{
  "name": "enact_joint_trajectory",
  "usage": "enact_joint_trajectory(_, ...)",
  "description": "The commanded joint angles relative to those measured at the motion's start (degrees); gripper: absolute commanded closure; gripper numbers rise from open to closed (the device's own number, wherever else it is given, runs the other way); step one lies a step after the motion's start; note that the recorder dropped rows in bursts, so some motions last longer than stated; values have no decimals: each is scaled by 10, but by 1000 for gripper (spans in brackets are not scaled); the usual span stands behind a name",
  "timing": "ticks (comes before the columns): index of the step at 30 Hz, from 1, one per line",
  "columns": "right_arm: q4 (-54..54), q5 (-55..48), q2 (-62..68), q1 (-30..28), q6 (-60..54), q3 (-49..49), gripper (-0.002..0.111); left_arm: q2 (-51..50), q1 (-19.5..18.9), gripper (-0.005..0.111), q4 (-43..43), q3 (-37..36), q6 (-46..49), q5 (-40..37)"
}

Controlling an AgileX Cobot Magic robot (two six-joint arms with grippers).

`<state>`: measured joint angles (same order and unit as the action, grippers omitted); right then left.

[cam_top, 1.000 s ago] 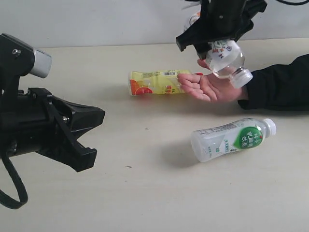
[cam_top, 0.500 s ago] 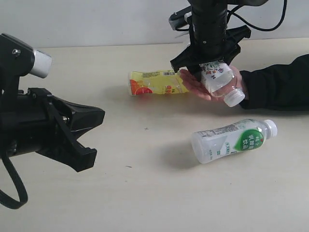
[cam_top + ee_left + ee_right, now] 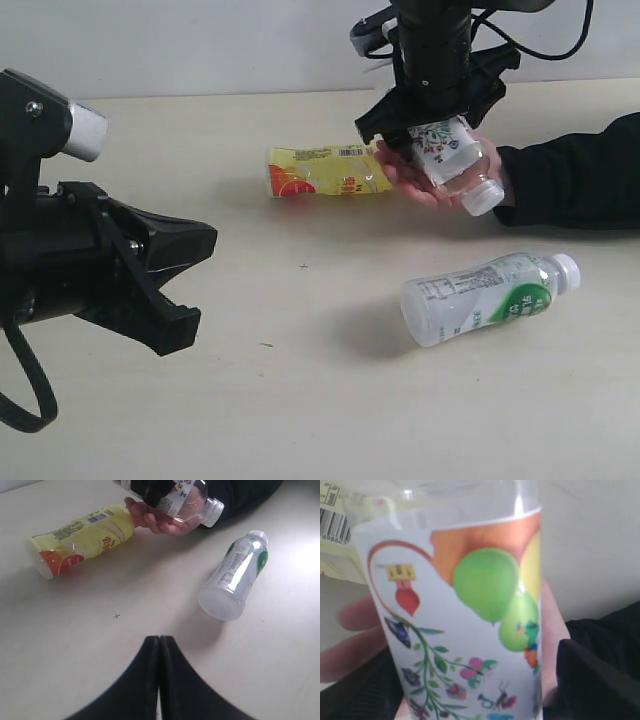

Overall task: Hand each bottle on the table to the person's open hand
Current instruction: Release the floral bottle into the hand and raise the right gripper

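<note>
Exterior: the right gripper (image 3: pixel 428 128) opens around the floral bottle (image 3: pixel 455 160), neck down, over the hand (image 3: pixel 405 178), far right. Left wrist: the left gripper (image 3: pixel 159 641) is pressed together above the beige table (image 3: pixel 75 645). Right wrist: the label (image 3: pixel 470 630) shows flowers and green blobs.

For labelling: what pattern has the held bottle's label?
Bottle label: white, flowers, green balloons; right wrist view.

The floral bottle (image 3: pixel 455 160): white label, green balloons, orange patch, flower sprigs. The yellow bottle (image 3: pixel 320 171): yellow label, orange-red motif. The third bottle (image 3: pixel 487 298): white cap, green-and-white label. The table (image 3: pixel 300 400): pale beige.
</note>
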<state>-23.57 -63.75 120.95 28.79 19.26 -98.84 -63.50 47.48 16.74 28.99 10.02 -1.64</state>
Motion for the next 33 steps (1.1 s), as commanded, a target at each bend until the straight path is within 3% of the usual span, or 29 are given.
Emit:
enact_joint_trajectory(1,-8,11,-2,0,3,-6,29,4,-1,106,-1,-3,3,0)
enact_joint_trajectory(15,-6,3,-54,2,-16,-6,29,4,-1,106,-1,-3,3,0)
enact_joint_trajectory(26,24,-62,-151,2,-139,-6,29,4,-1,106,-1,-3,3,0)
enact_joint_trajectory(33,101,-62,-197,2,-212,-6,31,4,-1,106,-1,-3,3,0)
